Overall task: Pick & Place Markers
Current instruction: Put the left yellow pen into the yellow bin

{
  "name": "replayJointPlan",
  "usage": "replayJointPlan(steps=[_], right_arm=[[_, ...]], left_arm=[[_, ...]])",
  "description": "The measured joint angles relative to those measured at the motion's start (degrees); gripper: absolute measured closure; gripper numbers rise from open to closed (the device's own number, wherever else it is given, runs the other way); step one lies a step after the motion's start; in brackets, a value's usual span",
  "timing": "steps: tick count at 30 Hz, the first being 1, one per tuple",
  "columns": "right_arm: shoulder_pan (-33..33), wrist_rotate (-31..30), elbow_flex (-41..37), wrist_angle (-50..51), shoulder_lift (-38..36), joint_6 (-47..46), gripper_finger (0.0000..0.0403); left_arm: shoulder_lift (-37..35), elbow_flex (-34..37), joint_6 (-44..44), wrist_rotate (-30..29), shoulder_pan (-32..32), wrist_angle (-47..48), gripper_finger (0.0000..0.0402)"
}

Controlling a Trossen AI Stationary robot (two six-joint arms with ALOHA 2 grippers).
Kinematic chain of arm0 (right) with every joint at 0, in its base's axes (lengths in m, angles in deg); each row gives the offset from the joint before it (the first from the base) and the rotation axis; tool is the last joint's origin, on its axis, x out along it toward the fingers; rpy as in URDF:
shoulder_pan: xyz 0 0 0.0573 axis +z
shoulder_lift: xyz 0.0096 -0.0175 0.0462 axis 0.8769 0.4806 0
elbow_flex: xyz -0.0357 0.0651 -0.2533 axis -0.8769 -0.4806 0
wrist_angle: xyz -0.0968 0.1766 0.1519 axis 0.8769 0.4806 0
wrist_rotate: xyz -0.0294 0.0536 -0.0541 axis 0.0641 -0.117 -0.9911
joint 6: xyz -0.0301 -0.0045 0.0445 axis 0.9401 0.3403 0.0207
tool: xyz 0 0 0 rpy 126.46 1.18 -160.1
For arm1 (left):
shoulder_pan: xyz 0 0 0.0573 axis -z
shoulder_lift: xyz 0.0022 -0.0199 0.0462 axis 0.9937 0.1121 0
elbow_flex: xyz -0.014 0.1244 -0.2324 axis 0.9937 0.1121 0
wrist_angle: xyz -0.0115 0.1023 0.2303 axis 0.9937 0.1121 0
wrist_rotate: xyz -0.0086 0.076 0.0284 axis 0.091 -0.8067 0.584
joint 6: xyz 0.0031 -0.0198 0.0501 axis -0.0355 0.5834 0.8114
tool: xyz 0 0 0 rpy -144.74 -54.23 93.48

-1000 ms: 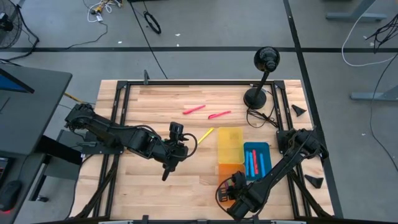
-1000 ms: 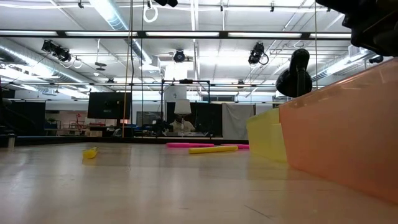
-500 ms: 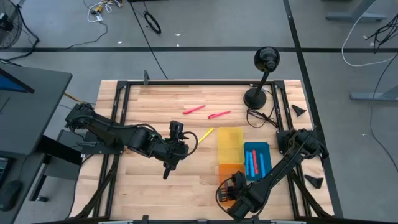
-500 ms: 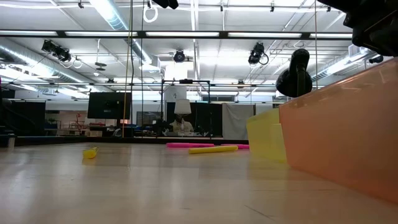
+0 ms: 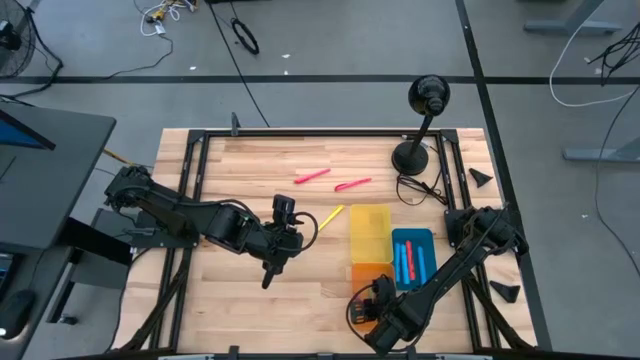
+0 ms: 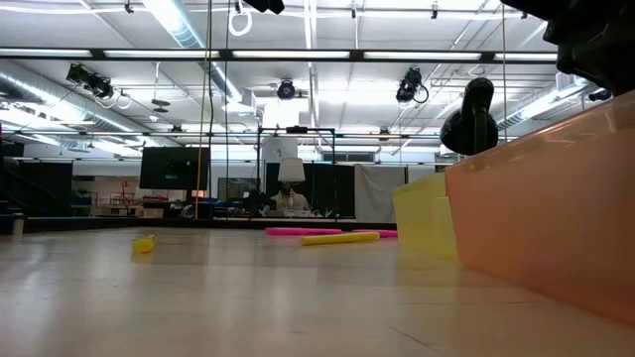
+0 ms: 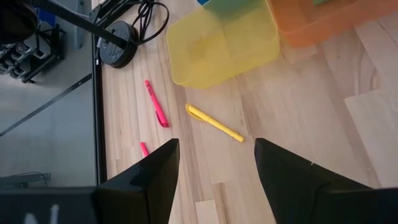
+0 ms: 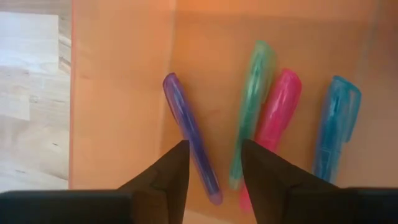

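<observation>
markers: purple marker (image 8: 189, 134), green marker (image 8: 252, 106), pink marker (image 8: 273, 121), blue marker (image 8: 336, 127) seen lying inside orange tray (image 8: 118, 93) | right gripper (image 8: 211, 168) held above orange tray, jaws spread, nothing pinched | yellow marker (image 7: 214, 122) left beside yellow tray (image 7: 221, 43), away from orange tray | left gripper (image 7: 214, 171) held over the wood near that yellow marker, jaws spread, empty

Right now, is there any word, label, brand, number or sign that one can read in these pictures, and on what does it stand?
None can be read.
Markers in the orange tray: no print visible on the purple marker or the others.
Yellow marker on the table: no text visible.
Screens in the room behind, low view: too small and blurred to read.
</observation>
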Motion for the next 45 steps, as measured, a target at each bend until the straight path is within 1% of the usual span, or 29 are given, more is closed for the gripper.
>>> replayJointPlan(steps=[5,10,14,16,19,23,27,33,36,39,41,45], right_arm=[[0.0,-0.1,0.0,1.9,-2.0,0.2,0.0265],[0.0,-0.7,0.0,8.5,-6.2,0.9,0.0271],[0.0,-0.7,0.0,12.2,-9.7,4.4,0.0271],[0.0,-1.8,0.0,13.0,-11.4,7.5,0.0271],[0.0,-5.1,0.0,12.2,-13.7,16.0,0.0271],[0.0,-8.6,0.0,10.0,-16.3,32.0,0.0271],[-0.5,-9.2,0.0,8.2,-18.1,46.5,0.0271],[-3.3,-9.2,0.0,4.8,-21.1,63.0,0.0271],[-5.5,-10.0,0.0,1.4,-23.8,70.5,0.0271],[-7.8,-12.8,0.0,-3.5,-27.1,79.3,0.0271],[-9.3,-13.9,0.0,-7.1,-29.3,85.7,0.0271],[-12.3,-14.0,0.0,-15.0,-33.3,96.8,0.0271]], left_arm=[[0.0,0.0,0.0,0.0,0.0,0.0,0.0186],[0.0,0.0,0.0,0.0,0.0,0.0,0.0186],[0.0,0.0,-0.1,0.0,0.0,-0.1,0.0186],[0.0,0.0,-0.2,0.0,0.0,-0.2,0.0186],[0.0,0.0,-1.6,0.0,0.0,-0.2,0.0186],[0.0,0.0,-4.1,0.0,0.0,-0.2,0.0186],[0.0,0.0,-7.3,0.0,0.0,-0.3,0.0186],[0.0,0.0,-15.0,0.1,0.0,-0.6,0.0186],[0.0,0.0,-18.8,0.7,0.0,-0.9,0.0186],[0.0,0.0,-20.6,3.7,0.0,-3.4,0.0186],[0.0,0.0,-21.9,4.1,0.0,-6.0,0.0186],[0.0,0.0,-22.7,4.1,0.1,-10.5,0.0186]])
